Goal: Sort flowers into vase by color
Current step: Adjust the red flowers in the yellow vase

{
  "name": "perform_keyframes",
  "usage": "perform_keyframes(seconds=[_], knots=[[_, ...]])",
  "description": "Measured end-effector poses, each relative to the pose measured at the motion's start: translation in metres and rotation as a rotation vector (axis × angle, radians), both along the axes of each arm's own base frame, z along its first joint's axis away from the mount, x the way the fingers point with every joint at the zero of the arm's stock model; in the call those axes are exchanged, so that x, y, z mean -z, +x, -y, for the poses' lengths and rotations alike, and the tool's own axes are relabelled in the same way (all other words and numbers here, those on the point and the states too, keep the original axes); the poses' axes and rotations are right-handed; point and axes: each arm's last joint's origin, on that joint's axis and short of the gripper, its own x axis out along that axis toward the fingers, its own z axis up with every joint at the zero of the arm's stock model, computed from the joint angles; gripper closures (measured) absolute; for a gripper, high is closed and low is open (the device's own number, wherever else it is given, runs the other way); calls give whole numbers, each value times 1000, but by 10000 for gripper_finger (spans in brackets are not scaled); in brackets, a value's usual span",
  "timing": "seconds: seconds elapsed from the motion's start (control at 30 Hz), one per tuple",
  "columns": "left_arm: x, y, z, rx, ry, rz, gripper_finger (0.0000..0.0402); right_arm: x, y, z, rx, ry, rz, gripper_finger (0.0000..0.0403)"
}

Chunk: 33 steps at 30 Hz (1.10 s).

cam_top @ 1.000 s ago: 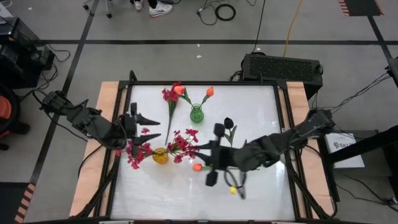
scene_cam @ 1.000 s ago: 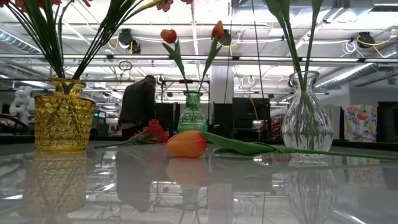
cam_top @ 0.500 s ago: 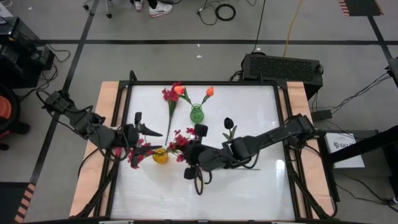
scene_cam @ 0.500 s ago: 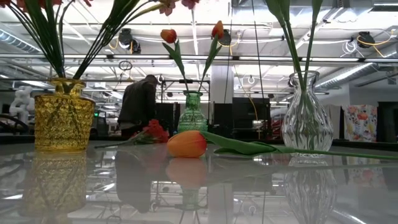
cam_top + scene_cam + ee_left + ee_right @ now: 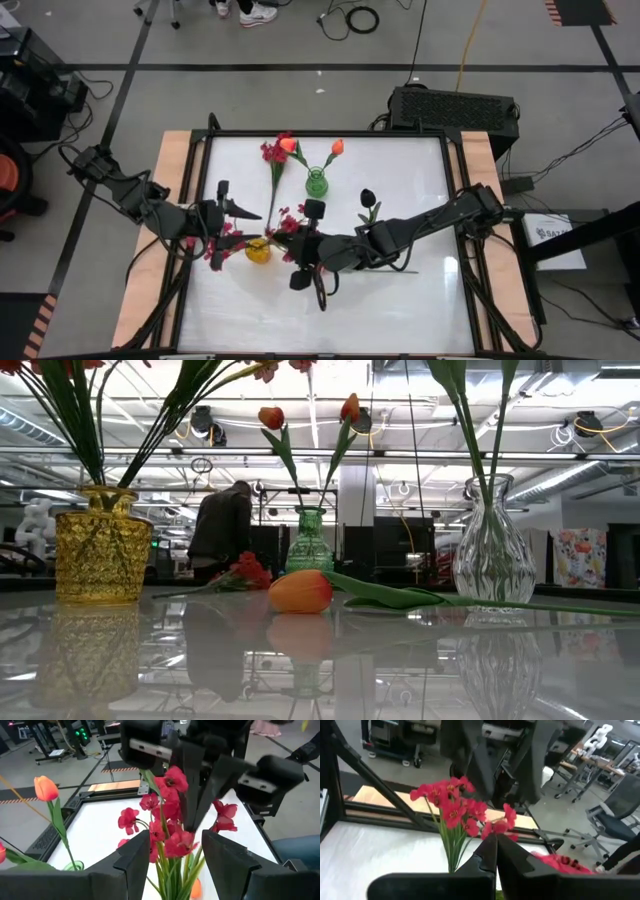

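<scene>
High view: right gripper (image 5: pixel 288 243), fingers pressed together and empty, beside yellow vase (image 5: pixel 258 250) of crimson sprays (image 5: pixel 296 224); left gripper (image 5: pixel 243 222) spread apart, straddling them.

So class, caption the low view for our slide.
An orange tulip lies on the table between the yellow vase and clear vase.

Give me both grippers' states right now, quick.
Left gripper: open, fingers either side of the crimson-pink sprays in the yellow vase, not clamped.
Right gripper: shut, nothing visibly between its fingers, just beside the same vase.
</scene>
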Motion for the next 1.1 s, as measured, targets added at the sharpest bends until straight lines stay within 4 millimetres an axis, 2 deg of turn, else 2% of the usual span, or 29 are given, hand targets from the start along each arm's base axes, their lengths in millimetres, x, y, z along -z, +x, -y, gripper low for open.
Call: perform_keyframes(seconds=[0.17, 0.3, 0.5, 0.73, 0.93, 1.1], knots=[[5, 10, 6, -4, 41, -8, 214, -8, -11, -5, -43, -11, -24, 403], [12, 19, 11, -30, 65, -36, 214, -18, -30, -12, -73, -20, -70, 403], [20, 24, 13, -88, 69, -74, 214, -51, -76, -21, -120, 26, -76, 403], [22, 15, 15, -66, -72, -120, 214, -71, -125, -32, -182, 75, -128, 403], [32, 21, 27, -58, -63, -161, 214, -71, -140, -43, -217, 87, -166, 403], [48, 35, 39, -60, 22, -215, 214, -68, -142, -48, -229, 81, -182, 403]])
